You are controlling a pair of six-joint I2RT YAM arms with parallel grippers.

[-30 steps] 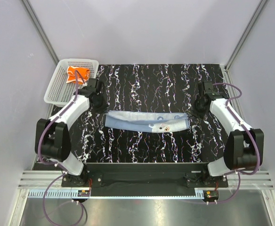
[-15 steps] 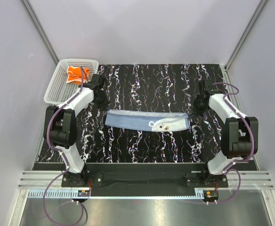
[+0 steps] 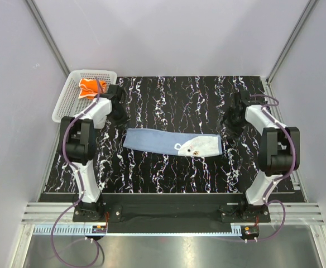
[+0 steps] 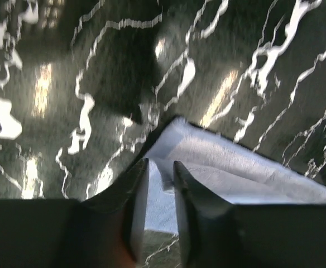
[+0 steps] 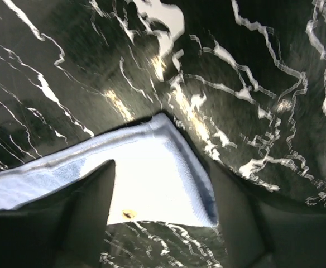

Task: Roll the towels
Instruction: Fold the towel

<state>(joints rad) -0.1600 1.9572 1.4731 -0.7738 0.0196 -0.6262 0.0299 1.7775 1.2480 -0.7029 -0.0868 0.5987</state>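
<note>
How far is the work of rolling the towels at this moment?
Done: the orange towel lies bunched in the basket; whether it is rolled is unclear. The blue towel lies flat on the table as a long strip. In hand: the right gripper is open above its right corner, the left gripper near its left corner. Remaining: rolling the blue strip.
</note>
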